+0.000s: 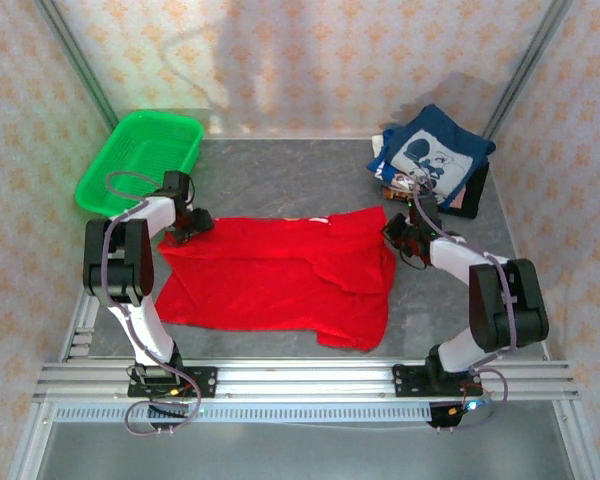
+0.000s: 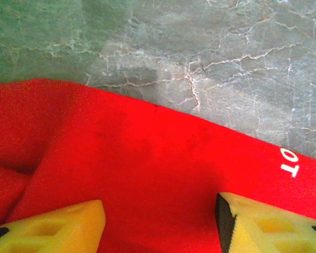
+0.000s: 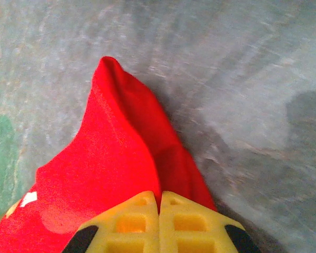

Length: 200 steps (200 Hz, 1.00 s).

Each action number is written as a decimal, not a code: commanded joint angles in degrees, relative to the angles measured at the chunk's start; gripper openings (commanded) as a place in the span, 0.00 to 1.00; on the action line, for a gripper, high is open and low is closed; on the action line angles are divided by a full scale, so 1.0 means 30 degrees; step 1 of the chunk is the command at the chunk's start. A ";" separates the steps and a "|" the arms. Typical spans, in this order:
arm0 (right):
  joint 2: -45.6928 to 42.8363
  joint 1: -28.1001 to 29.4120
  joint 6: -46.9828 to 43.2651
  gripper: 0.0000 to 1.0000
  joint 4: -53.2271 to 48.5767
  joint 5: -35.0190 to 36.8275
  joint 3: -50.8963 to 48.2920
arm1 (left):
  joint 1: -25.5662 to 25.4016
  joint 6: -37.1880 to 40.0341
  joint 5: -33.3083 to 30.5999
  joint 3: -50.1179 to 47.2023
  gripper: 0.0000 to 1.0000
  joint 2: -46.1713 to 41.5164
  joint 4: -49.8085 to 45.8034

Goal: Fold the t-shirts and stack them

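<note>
A bright red t-shirt (image 1: pixel 270 285) lies spread on the grey table, its right side folded over in a wrinkled flap. My left gripper (image 1: pixel 185 225) is down at the shirt's far left corner. In the left wrist view its yellow fingers (image 2: pixel 58 226) stand well apart over the flat red cloth (image 2: pixel 147 158), so the left gripper (image 2: pixel 160 221) is open. My right gripper (image 1: pixel 398 232) is at the shirt's far right corner. The right gripper (image 3: pixel 159 197) is shut on a raised ridge of red cloth (image 3: pixel 116 158). A navy t-shirt (image 1: pixel 435 155) with white print tops a folded pile at the back right.
A green plastic basket (image 1: pixel 140 160) sits at the back left, just beyond my left arm. Bare grey table (image 1: pixel 280 170) runs behind the red shirt. Slanted frame poles (image 1: pixel 520 70) rise at both back corners, and an aluminium rail (image 1: pixel 300 380) lines the near edge.
</note>
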 commanded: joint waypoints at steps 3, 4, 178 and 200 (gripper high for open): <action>-0.0253 -0.0145 0.1154 0.00 -0.0487 0.1027 -0.0773 | 0.0526 -0.0328 -0.1166 0.0135 0.60 0.0807 -0.1897; -0.0257 -0.0145 0.1163 0.00 -0.0515 0.1041 -0.0776 | 0.0540 -0.0299 -0.1178 0.0146 0.60 0.0807 -0.1907; 0.1609 -0.0231 -0.1093 0.51 -0.4110 0.0627 0.4652 | -0.0118 -0.1127 0.3547 0.2754 0.63 -0.1707 -0.1539; 0.3517 -0.0248 -0.2069 0.51 -0.4725 0.0408 0.6401 | -0.0117 -0.0929 0.3176 0.3227 0.63 -0.1024 -0.1906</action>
